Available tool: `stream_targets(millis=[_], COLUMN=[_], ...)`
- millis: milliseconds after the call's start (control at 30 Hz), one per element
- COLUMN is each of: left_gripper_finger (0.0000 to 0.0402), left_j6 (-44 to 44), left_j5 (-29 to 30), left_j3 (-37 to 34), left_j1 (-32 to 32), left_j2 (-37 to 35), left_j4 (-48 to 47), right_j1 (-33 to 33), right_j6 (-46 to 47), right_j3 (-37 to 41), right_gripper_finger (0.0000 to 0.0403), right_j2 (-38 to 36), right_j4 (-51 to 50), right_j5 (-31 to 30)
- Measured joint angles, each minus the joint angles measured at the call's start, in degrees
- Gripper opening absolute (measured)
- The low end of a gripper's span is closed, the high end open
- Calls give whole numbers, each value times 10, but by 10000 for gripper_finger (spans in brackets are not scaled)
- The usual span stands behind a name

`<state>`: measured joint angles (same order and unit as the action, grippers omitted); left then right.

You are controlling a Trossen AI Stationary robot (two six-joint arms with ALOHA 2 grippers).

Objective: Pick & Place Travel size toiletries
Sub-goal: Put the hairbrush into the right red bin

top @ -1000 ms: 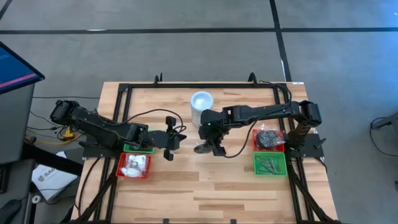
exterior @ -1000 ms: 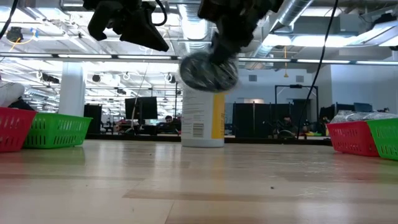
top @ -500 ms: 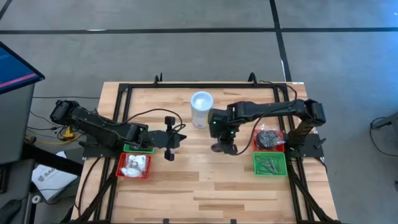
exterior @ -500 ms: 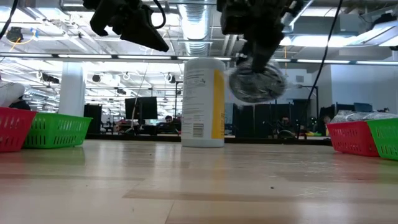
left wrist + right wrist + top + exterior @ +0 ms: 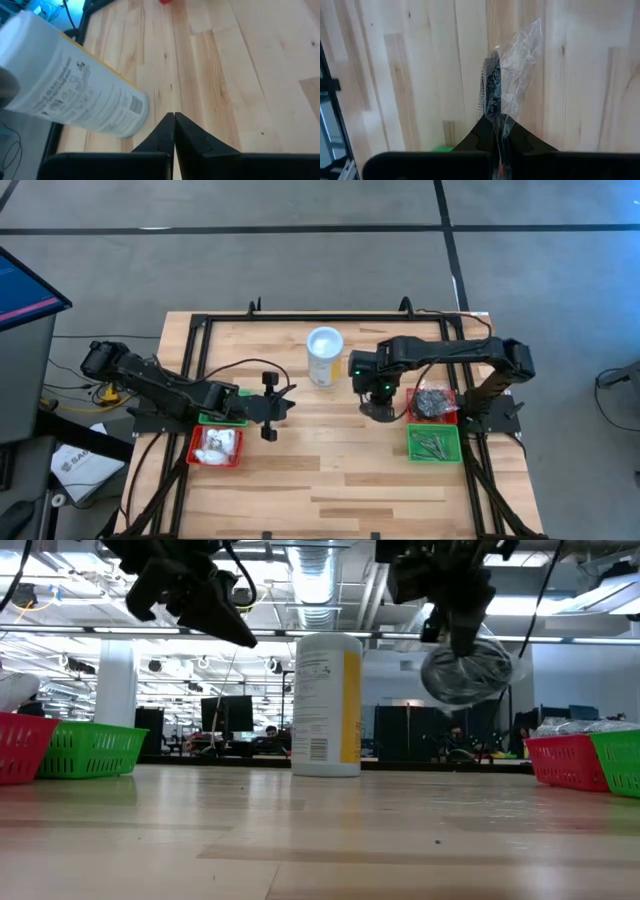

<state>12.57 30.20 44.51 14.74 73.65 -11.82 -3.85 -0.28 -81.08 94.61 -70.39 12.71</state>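
While pinched, clear-wrapped dark toiletry packet (image 5: 496,90)

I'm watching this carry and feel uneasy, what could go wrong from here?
1. The right gripper pinches only the clear wrap of the wrapped item; hanging high above the table, it could slip or tear loose.
2. The item dangles and may swing, so it could miss the red tray beside it.
3. The canister stands close by; a swing back might tip it.
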Motion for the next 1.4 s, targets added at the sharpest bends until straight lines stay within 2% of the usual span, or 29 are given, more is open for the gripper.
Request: stream_targets(millis=[300,700,1100,1400], left_gripper_finger=[4,4,4,4], left_j6=[0,0,0,0], left_j5=[0,3,2,2], left_j3=[-12,-12,-12,-12], left_j1=[0,0,0,0], left_j2=[0,0,0,0], left_j4=[7,22,30,34], right_j1=[-32,-79,-122,-125], right_j6=[69,115,145,158], right_j3=[122,272,357,400], right_gripper_finger=[1,1,1,1], right_j2=[-115,-265,-387,-419], right_j4=[50,48,31,24], right_j5=[-2,0,4,7])
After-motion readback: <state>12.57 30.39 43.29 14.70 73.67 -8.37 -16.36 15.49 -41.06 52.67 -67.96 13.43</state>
